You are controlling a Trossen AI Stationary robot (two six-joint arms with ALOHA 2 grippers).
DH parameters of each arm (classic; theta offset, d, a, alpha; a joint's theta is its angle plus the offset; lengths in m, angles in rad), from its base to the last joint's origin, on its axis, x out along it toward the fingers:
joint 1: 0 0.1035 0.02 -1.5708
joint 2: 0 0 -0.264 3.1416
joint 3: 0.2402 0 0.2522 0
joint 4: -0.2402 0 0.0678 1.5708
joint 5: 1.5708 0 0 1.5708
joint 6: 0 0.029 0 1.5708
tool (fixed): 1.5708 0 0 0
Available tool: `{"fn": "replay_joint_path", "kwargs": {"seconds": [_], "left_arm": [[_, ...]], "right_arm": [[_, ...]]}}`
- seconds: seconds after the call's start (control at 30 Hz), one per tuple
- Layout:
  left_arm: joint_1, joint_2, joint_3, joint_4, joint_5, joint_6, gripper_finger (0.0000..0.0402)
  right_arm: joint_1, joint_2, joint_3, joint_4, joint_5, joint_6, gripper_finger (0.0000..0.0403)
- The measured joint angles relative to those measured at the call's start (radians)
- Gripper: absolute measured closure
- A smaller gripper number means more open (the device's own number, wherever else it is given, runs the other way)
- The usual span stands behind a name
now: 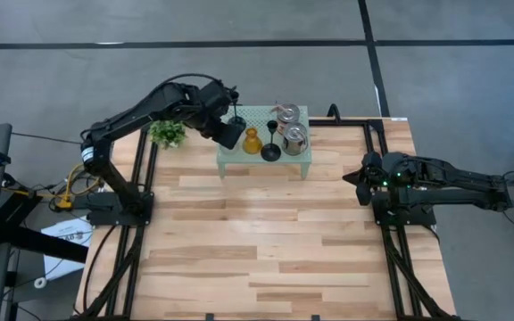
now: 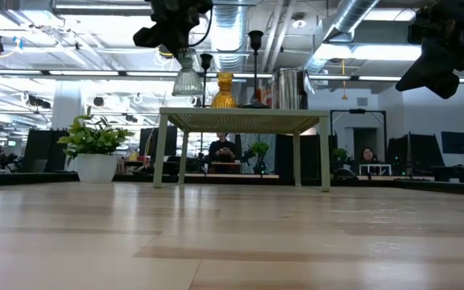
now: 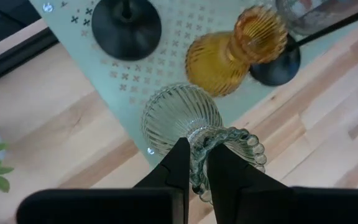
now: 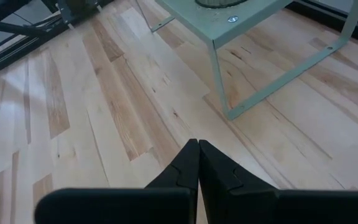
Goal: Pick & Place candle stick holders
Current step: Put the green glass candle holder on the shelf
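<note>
- small green table top crowded: amber holder, black stemmed holders, silvery jars
- wooden tabletop in front open
- potted plant blocks left side

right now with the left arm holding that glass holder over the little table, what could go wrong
The left gripper pinches only the scalloped rim of the pale green glass holder, so the holder could slip or swing. It hangs near the corner of the green stand, so a slightly off release could tip it onto the table. The amber holder stands close by and might get knocked.
</note>
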Motion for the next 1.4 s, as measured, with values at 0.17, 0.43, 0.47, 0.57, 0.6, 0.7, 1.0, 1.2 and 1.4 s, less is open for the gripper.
{"fn": "replay_joint_path", "kwargs": {"seconds": [0.17,0.43,0.47,0.57,0.6,0.7,1.0,1.2,1.4], "left_arm": [[0.0,0.0,-0.021,-0.022,0.0,-0.004,0.0371],[0.0,0.0,-0.027,-0.02,-0.008,0.001,0.037],[0.0,0.001,-0.027,-0.02,-0.008,0.001,0.0371],[0.0,0.011,-0.026,-0.019,-0.007,0.001,0.0371],[0.0,0.015,-0.027,-0.018,-0.008,0.001,0.0371],[0.0,0.025,-0.027,-0.018,-0.008,0.001,0.037],[0.0,0.044,-0.027,-0.014,-0.007,0.001,0.037],[0.0,0.054,-0.027,-0.01,-0.008,0.0,0.0367],[0.0,0.069,-0.024,-0.007,-0.004,0.0,0.0363]], "right_arm": [[0.0,0.0,0.0,0.0,0.0,0.0,0.0403],[0.0,0.0,0.0,0.0,0.005,0.0,0.0403],[0.0,0.0,0.0,0.0,0.005,0.0,0.0403],[0.0,0.0,0.0,0.0,0.005,0.0,0.0403],[0.0,0.0,0.0,0.0,0.005,0.001,0.0403],[0.0,0.0,0.0,0.0,0.005,0.001,0.0403],[0.0,0.0,0.0,0.0,0.005,0.003,0.0403],[0.0,0.0,0.0,0.0,0.005,0.002,0.0403],[0.0,0.0,0.0,0.0,0.005,0.002,0.0403]]}}
